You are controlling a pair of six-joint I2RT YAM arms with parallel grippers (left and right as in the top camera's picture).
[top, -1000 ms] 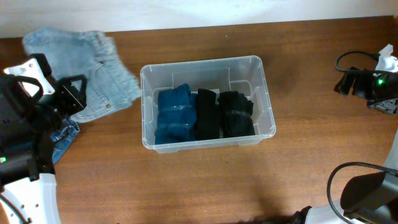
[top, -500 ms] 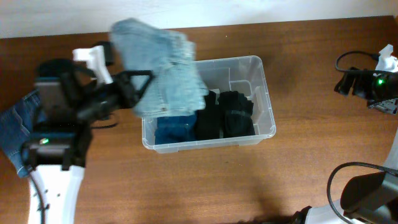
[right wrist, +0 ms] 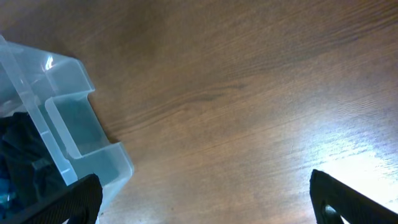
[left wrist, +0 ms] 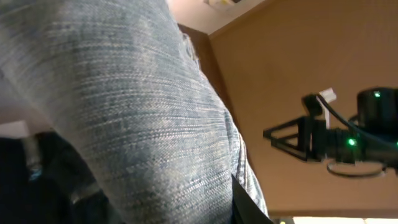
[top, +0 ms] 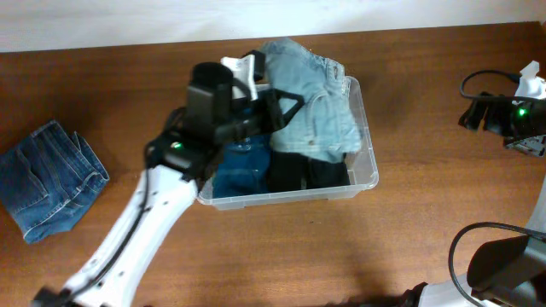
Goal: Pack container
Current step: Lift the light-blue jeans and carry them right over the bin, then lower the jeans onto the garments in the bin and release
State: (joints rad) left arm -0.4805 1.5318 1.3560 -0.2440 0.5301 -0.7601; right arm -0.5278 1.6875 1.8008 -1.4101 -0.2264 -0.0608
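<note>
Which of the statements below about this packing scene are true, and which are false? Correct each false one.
1. The left pincer holds a pale blue denim garment above the clear rectangular plastic container. True.
2. The container holds nothing. False: a folded blue garment and black garments lie inside it.
3. A folded dark blue denim garment lies on the wooden table, to the left of the container. True.
4. The right pincer grips the container's rim. False: it is open, holds nothing and hangs over bare table beside the container.
</note>
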